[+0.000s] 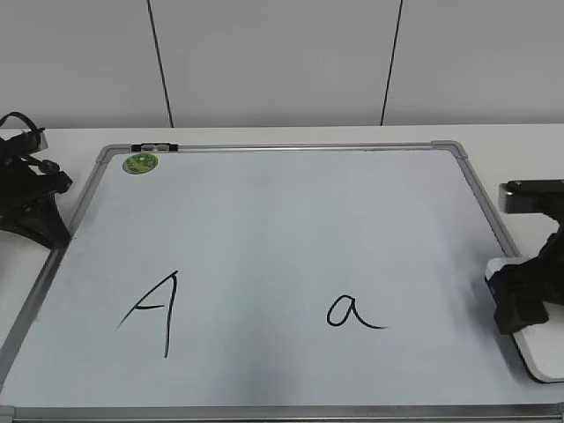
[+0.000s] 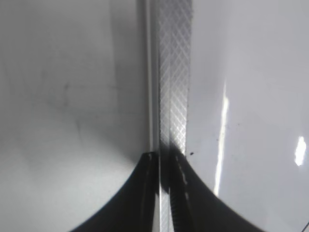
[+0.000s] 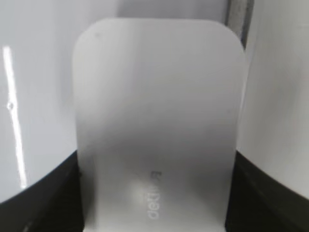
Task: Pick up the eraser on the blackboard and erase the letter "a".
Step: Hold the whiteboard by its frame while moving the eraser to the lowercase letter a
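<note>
The blackboard point(image 1: 282, 229) lies flat, silver-framed. The letter "a" point(image 1: 352, 312) is drawn at its lower right of middle. The white eraser point(image 1: 542, 357) is over the board's right edge, held in my right gripper point(image 1: 520, 300). In the right wrist view the eraser point(image 3: 157, 96) fills the middle, grey lettering near the bottom, and my right gripper point(image 3: 154, 164) has a black jaw pressed against each long side. My left gripper point(image 1: 55, 231) rests at the board's left edge; in the left wrist view it point(image 2: 166, 159) is shut and empty over the frame point(image 2: 174, 72).
A taller capital "A" point(image 1: 154, 308) is drawn at the board's lower left. A round green magnet point(image 1: 139, 163) sits at the top left corner, with a small black and white clip point(image 1: 154, 147) on the top frame. A white wall stands behind the table.
</note>
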